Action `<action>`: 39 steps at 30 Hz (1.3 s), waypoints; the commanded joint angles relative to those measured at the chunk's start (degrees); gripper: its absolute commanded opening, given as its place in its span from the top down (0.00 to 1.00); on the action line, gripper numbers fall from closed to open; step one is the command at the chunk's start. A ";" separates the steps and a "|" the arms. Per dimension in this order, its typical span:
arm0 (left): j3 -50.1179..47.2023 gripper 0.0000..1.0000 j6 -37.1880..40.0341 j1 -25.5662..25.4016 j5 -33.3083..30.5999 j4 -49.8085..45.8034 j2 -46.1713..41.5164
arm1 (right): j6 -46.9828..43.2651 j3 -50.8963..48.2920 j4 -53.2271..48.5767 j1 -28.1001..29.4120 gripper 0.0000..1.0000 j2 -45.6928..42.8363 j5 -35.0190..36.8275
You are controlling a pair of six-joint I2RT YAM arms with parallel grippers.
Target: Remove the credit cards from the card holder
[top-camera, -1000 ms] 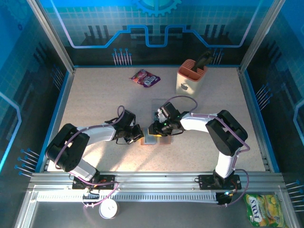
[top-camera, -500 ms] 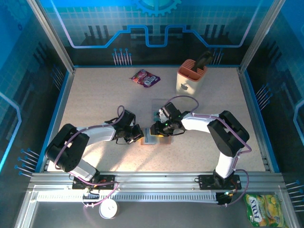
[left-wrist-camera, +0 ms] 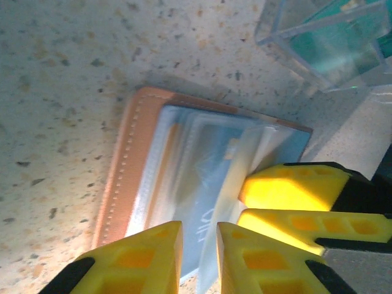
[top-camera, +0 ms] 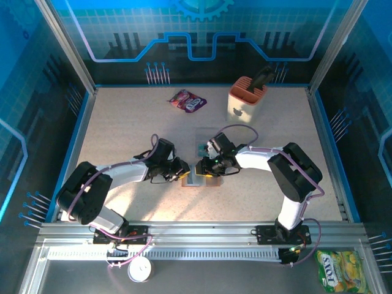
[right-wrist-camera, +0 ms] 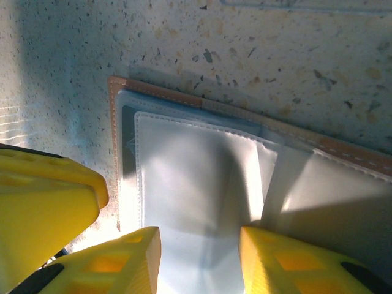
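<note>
Left gripper (left-wrist-camera: 199, 239): jaws a narrow gap apart, with the edge of a blue card (left-wrist-camera: 205, 184) lying in the gap. I cannot tell whether they pinch it. Right gripper (right-wrist-camera: 200, 245): jaws spread, tips down on the clear pockets of the wallet (left-wrist-camera: 119, 177). I see the wallet lying open mid-table (top-camera: 122, 122), under both grippers.

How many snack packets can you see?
2: a purple packet far back on the table, left of the peach caddy, and a yellow-green packet off it at the near right corner.
</note>
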 commanded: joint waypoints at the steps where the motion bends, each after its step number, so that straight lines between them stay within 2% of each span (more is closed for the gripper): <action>1: 1.59 0.76 -1.92 -0.03 2.62 2.41 1.09 | 0.86 -1.32 0.37 -1.00 0.60 -0.51 -0.69; 10: 1.94 0.73 -3.64 -1.20 4.05 6.19 4.79 | 1.08 -1.51 1.14 -1.31 0.60 -0.28 -1.43; 23: 2.29 0.81 -4.68 -1.86 4.69 8.72 6.62 | 1.42 -1.51 1.24 -1.35 0.60 -1.06 -1.90; 39: 7.13 0.82 -4.81 -3.82 4.96 7.04 7.97 | -0.85 -2.25 -4.88 -3.63 0.59 -11.33 1.11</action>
